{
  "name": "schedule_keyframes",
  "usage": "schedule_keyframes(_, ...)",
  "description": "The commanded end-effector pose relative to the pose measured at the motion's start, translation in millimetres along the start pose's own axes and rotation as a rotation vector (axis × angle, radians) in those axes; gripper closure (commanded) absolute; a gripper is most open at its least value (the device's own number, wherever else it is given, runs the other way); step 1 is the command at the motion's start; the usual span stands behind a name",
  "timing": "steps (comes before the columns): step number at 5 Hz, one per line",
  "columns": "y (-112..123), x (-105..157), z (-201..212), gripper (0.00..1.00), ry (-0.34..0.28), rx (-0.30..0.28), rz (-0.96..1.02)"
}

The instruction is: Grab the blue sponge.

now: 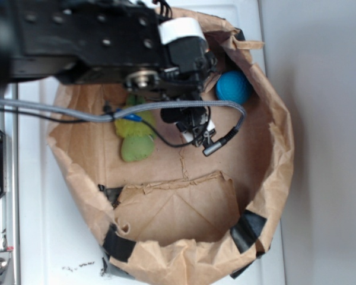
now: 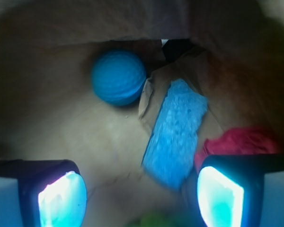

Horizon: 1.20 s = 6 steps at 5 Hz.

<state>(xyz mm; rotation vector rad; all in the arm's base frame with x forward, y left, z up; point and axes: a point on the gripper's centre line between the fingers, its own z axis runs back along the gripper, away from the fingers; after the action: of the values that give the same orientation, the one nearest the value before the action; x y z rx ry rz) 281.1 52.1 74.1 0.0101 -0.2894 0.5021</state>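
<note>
In the wrist view the blue sponge (image 2: 176, 131), a light-blue porous block, lies slanted on the brown paper floor, its near end between the jaws and close to the right pad (image 2: 219, 198). My gripper (image 2: 141, 201) is open, pads wide apart, with nothing held. A red fluffy clump (image 2: 236, 142) sits just right of the sponge. In the exterior view the gripper (image 1: 196, 127) hangs inside the paper bag (image 1: 267, 166); the arm hides the sponge there.
A darker blue round ball (image 2: 118, 77) (image 1: 233, 88) rests beyond the sponge near the bag's wall. Green soft items (image 1: 135, 139) lie left of the gripper. A grey cable (image 1: 107, 113) crosses the bag. Crumpled bag walls ring everything.
</note>
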Motion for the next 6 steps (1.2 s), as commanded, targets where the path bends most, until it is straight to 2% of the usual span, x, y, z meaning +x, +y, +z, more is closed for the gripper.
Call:
schedule_keyframes(1,19.2,16.8,4.6,0.0,-0.11,-0.038,-0.093)
schedule_keyframes(2,24.0,25.6,-9.4,0.0,-0.093,-0.034,-0.115)
schedule_keyframes(3,21.9,30.6,-16.9,0.0,-0.075,-0.002,-0.102)
schedule_keyframes(4,16.4,34.1,-16.6,0.0,-0.027,0.016,-0.104)
schedule_keyframes(6,12.0,32.2,-39.5,0.0,-0.061,0.071,-0.116)
